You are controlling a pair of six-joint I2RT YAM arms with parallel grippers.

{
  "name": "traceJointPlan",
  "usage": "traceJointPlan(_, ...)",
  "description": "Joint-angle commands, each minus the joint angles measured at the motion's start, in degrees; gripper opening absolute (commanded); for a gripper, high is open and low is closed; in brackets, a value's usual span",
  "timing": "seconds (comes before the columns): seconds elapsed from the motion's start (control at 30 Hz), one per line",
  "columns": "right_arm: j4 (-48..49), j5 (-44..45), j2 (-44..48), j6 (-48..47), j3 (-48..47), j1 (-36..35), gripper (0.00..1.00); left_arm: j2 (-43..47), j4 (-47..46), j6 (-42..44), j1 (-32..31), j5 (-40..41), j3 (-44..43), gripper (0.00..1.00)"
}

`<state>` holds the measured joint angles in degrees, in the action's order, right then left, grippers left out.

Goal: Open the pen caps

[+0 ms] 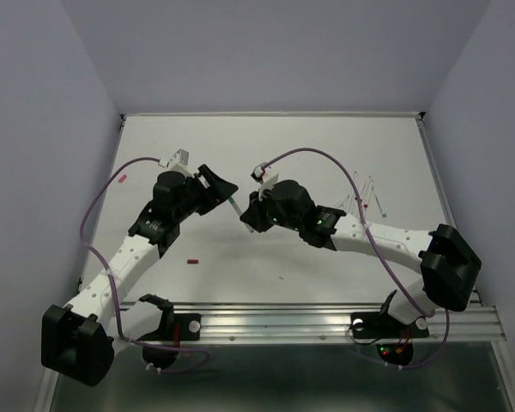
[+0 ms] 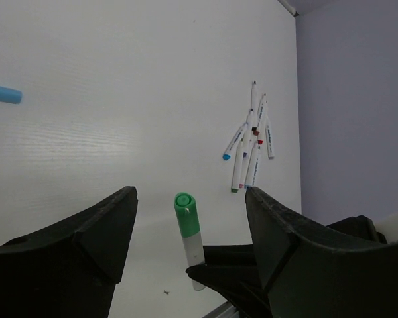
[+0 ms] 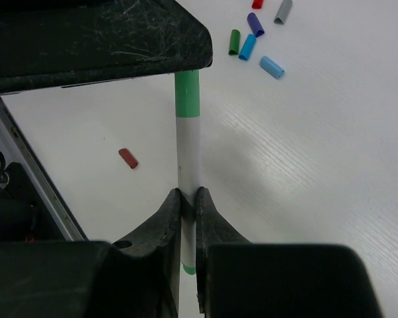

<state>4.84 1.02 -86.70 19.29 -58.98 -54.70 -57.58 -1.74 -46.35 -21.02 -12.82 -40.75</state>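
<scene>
The green cap (image 2: 186, 215) is sitting low in the centre of the left wrist view, seated on its white barrel (image 3: 188, 156). The barrel's long axis is running straight up the right wrist frame from our right gripper (image 3: 188, 199), which is clamping it tight. Our left gripper (image 2: 191, 202) is the nearer one to the cap: we are bracketing it with jaws standing wide, a gap showing on either side. Loose caps (image 3: 255, 40) are lying on the worktop (image 2: 119, 99) at that frame's upper right.

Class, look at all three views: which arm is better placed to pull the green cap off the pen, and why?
Left. The left tool stands open on either side of the green cap, while the right tool is shut on the white barrel, steadying it.
</scene>
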Motion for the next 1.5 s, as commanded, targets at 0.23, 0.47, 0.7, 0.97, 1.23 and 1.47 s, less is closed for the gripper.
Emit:
traceJointPlan(0.23, 3.42, -2.69, 1.36, -0.48, -2.28, 0.47, 0.01, -1.39, -4.77, -0.76, -0.96, -0.28, -0.64, 0.52)
traceJointPlan(0.47, 3.42, -2.95, 0.04, -0.57, -4.47, 1.00, 0.01, -1.39, -4.94, -0.32, -1.48, -0.36, -0.64, 0.44)
traceJointPlan(0.7, 3.16, -5.06, -1.28, -1.27, -6.76, 1.52, 0.01, -1.04, -4.59, 0.47, -1.66, 0.25, -1.17, 0.25)
traceJointPlan(0.97, -1.76, -7.25, -2.16, -5.13, -7.99, 1.52, 0.01, -0.34, -3.54, 1.87, -1.92, 2.80, -1.96, 0.00)
traceJointPlan(1.23, -6.51, -17.54, -1.81, -11.11, -6.76, 1.52, 0.11, -0.16, -2.04, 2.05, -1.92, 8.43, -4.24, 0.00)
traceJointPlan(1.47, -3.45, -11.75, -3.04, -11.64, -10.18, 1.52, 0.46, -1.66, -3.45, 1.79, -2.89, 5.88, -4.69, 0.00)
